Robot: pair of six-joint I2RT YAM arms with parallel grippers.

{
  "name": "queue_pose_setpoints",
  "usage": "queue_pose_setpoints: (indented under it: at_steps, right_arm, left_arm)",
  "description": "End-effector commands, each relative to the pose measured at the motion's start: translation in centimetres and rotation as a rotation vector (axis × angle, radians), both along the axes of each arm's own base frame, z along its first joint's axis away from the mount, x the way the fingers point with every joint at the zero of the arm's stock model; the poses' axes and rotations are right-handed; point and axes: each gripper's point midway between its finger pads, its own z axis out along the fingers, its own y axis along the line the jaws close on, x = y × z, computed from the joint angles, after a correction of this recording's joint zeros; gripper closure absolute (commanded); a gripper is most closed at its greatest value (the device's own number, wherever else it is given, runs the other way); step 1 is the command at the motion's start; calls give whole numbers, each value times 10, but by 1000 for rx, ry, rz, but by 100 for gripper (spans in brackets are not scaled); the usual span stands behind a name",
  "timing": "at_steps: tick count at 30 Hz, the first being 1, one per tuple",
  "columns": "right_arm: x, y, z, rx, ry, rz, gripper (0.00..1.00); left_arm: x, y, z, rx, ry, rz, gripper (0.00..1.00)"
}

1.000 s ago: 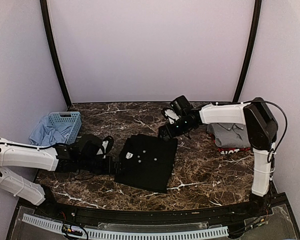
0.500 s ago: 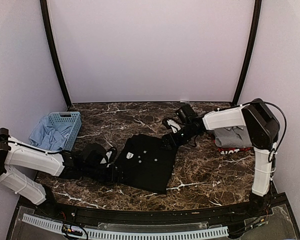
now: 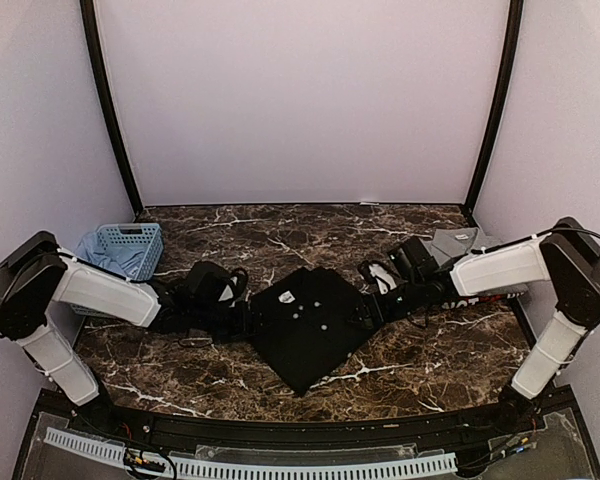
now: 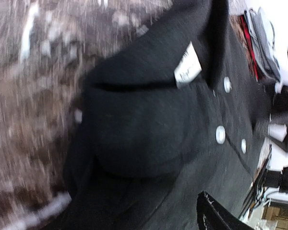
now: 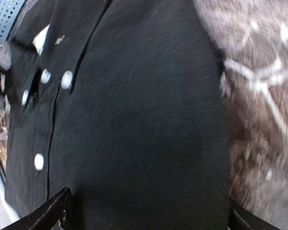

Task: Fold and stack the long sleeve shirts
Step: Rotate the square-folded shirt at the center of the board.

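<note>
Obs.: black shirt (image 3: pixel 310 330) lies folded at mid-table, between the two arms and turned corner-on to the near edge. Collar and white label (image 4: pixel 187 69) are on its far-left side and the hem on the near right. The button line runs on that diagonal. The packet is close to square, so I take the placket as its long axis (a judgement, the margin is slight).

Right gripper (image 3: pixel 372 308) is low at the shirt's right corner. Its fingers (image 5: pixel 53 211) are spread wide with cloth lying between them, and nothing is pinched. Left gripper (image 3: pixel 248 320) is at the left corner. Only one fingertip (image 4: pixel 216 215) shows there, so I cannot tell whether it has cloth, though it is mostly open.

Grey shirt (image 3: pixel 458 240) lies at the far right, partly behind the right arm. The blue basket (image 3: pixel 130 240) is far left on the marble table (image 3: pixel 280 235).

Risks:
- A pinch that catches the top layer only would peel the fold open.
- Uneven lifting by the two sides would make the packet sag and skew.
- Dragging on the stone could roll the lower edge under.
</note>
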Motion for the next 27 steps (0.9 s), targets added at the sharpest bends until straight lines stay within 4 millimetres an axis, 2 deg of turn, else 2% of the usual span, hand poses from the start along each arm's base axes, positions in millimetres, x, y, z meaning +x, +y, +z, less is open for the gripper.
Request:
queue_pose_setpoints:
  at_steps: [1, 2, 3, 4, 5, 6, 8, 10, 11, 15, 21, 22, 25, 26, 27]
  right_arm:
    - [-27, 9, 5, 44, 2, -55, 6]
    - [-35, 14, 7, 49, -2, -48, 6]
    - [-42, 22, 9, 57, -10, -38, 6]
    - [-49, 27, 9, 55, -12, -31, 5]
    - [-53, 29, 11, 44, -19, -33, 5]
    - [-52, 30, 14, 37, -37, -43, 4]
    - [-50, 20, 19, -7, -55, -78, 2]
    - [-38, 4, 29, -65, -105, -150, 1]
    - [-25, -10, 35, -99, -139, -212, 1]
    - [17, -63, 65, -142, -205, -402, 1]
    - [81, -164, 103, -210, -296, -670, 2]
    - [91, -183, 106, -220, -300, -717, 1]
    - [116, -236, 111, -225, -293, -837, 1]
    - [123, -253, 111, -238, -293, -874, 1]
    - [129, -269, 107, -263, -283, -906, 1]
  left_arm:
    - [38, -1, -6, 36, -36, -10, 26]
    - [47, 3, -14, 56, -31, -7, 26]
    - [63, 2, -6, 47, -49, 7, 26]
    - [68, 3, -14, 69, -46, -7, 26]
    - [83, 5, -8, 76, -54, 8, 26]
    - [90, 8, -12, 96, -61, 5, 26]
    - [112, 19, -4, 123, -94, 34, 27]
    - [132, 32, 9, 142, -134, 64, 26]
    - [138, 42, 14, 161, -149, 78, 25]
    - [151, 61, 43, 217, -235, 100, 17]
    - [139, 74, 74, 227, -299, 107, 10]
    - [136, 76, 73, 224, -298, 106, 10]
    - [127, 76, 86, 184, -318, 105, 10]
    - [123, 76, 84, 180, -310, 100, 10]
    - [122, 74, 89, 156, -321, 95, 10]
